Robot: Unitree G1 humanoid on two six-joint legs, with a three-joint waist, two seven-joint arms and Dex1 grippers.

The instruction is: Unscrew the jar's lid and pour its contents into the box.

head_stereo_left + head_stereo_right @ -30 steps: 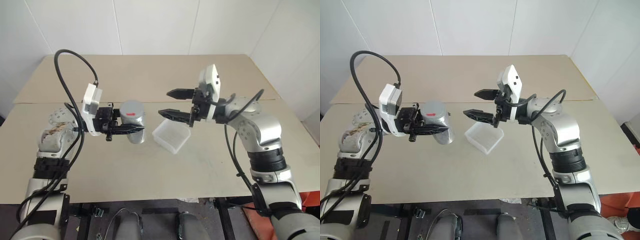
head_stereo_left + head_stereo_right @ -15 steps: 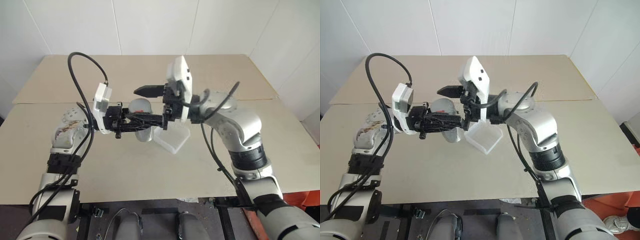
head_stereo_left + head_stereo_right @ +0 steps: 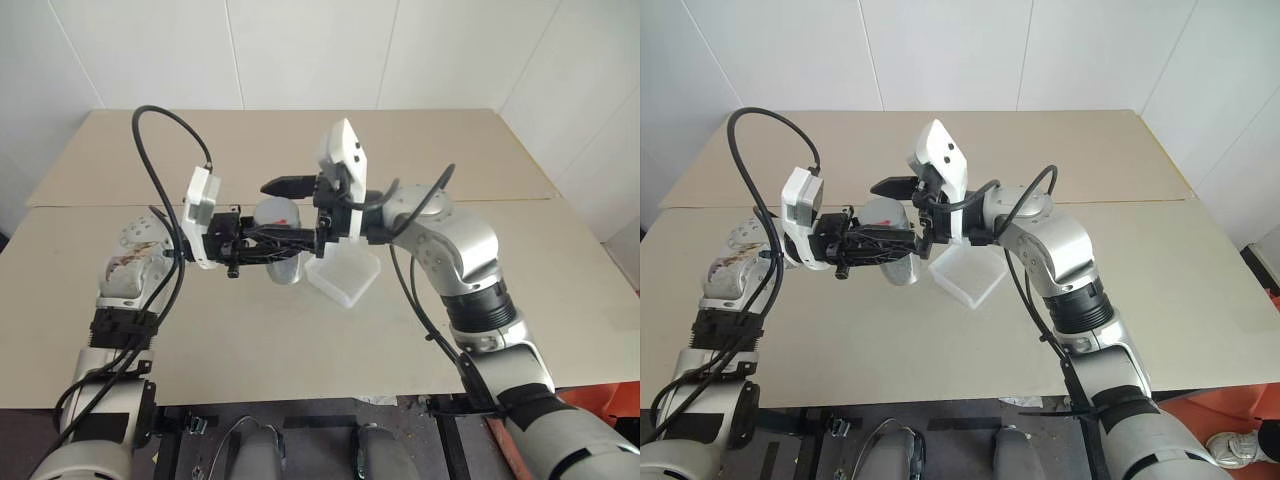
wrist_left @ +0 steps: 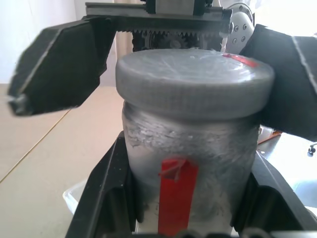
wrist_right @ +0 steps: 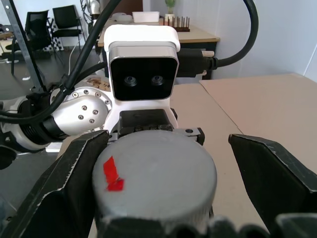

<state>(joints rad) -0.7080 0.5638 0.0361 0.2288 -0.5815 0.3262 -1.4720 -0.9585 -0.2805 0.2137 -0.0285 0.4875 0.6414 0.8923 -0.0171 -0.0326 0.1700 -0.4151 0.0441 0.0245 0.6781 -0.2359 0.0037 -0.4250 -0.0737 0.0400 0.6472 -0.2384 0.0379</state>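
My left gripper (image 3: 298, 244) is shut on the clear jar (image 3: 285, 270) and holds it upright above the table, left of the box (image 3: 345, 280). The jar's body shows a red mark (image 4: 176, 191). The grey lid (image 5: 156, 173) sits on the jar and has a small red mark on top. My right gripper (image 3: 266, 212) comes in from the right, open. Its fingers (image 4: 59, 69) stand on both sides of the lid, with a gap on at least one side. The contents cannot be made out through the jar wall.
The translucent white box rests on the beige table (image 3: 300, 340), just below my right wrist. A seam between two tabletops (image 3: 80, 205) runs across behind the arms. White walls stand beyond the far edge.
My right gripper swung left from above the box to the jar and now straddles the lid, still open. The left gripper kept the jar about where it was.
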